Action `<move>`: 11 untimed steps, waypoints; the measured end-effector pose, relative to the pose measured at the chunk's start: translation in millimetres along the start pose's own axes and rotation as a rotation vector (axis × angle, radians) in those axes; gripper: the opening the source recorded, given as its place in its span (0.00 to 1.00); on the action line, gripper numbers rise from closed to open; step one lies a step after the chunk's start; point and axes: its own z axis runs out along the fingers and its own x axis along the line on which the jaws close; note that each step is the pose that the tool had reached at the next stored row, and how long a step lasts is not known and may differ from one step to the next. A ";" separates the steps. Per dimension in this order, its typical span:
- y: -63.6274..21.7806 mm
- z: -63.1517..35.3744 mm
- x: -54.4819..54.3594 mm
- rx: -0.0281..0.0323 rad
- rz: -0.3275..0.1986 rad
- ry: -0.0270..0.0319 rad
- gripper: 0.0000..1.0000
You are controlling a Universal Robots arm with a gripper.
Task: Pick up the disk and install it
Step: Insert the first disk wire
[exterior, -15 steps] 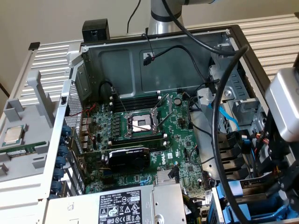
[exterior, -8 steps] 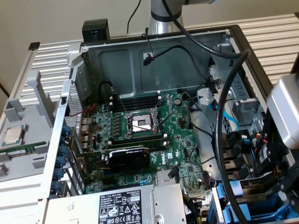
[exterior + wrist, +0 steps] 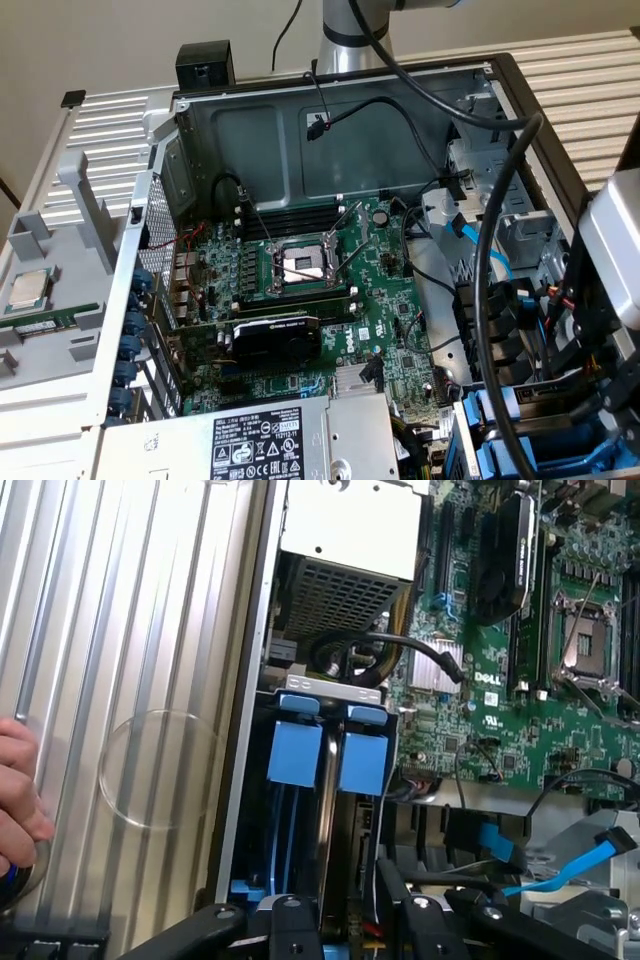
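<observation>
The disk [image 3: 362, 765] stands edge-on in the drive bay at the corner of the open computer case, its blue carrier end showing beside a second blue carrier [image 3: 295, 752]. My gripper [image 3: 350, 922] hangs right over that bay, and its black fingers [image 3: 295, 932] sit on either side of the disk's near end, open around it. In the exterior view the arm's grey wrist [image 3: 612, 250] and black gripper linkage [image 3: 596, 345] stand above the blue bay [image 3: 492, 425] at the exterior view's lower right.
The motherboard [image 3: 330, 300] carries an open processor socket [image 3: 300, 265] and a black graphics card [image 3: 275, 340]. The power supply [image 3: 260, 440] lies beside the bay. Black cables [image 3: 485, 300] loop over the case. A person's hand [image 3: 18, 805] rests on the ribbed table.
</observation>
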 end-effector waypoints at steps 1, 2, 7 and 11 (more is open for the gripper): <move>-0.1 0.4 0.1 -0.0001 -0.001 0.0000 0.36; -0.1 0.5 0.1 -0.0001 -0.001 -0.0002 0.36; -0.2 0.8 0.2 0.0000 -0.002 -0.0033 0.27; -0.2 0.8 0.2 0.0001 -0.003 -0.0052 0.17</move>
